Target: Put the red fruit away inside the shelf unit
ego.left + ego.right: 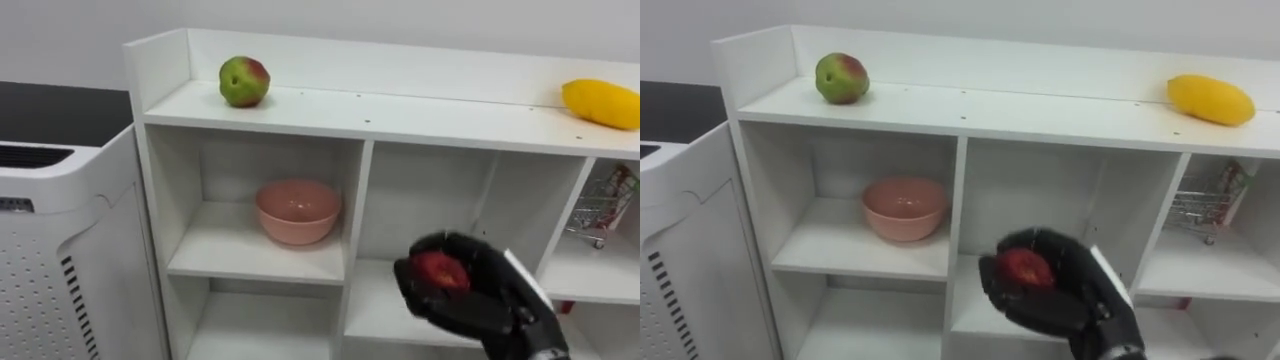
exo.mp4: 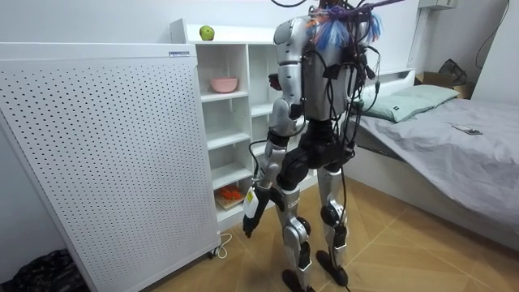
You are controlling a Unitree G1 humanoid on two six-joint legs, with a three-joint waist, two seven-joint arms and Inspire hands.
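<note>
Red fruit (image 1: 440, 270) is sitting gripped in the robot's right hand (image 1: 492, 300) before the closet (image 1: 400, 112), mid-compartment, too round to tell its long axis; the left hand (image 2: 250, 209) is hanging low.

This is a bedroom in a home, as shown by a bed (image 2: 454, 142) with a grey sheet and a pillow (image 2: 415, 100), a wooden floor (image 2: 397, 243), and a white shelf unit (image 1: 400, 112) holding a pink bowl (image 1: 298, 211) and an apple (image 1: 244, 81).
</note>
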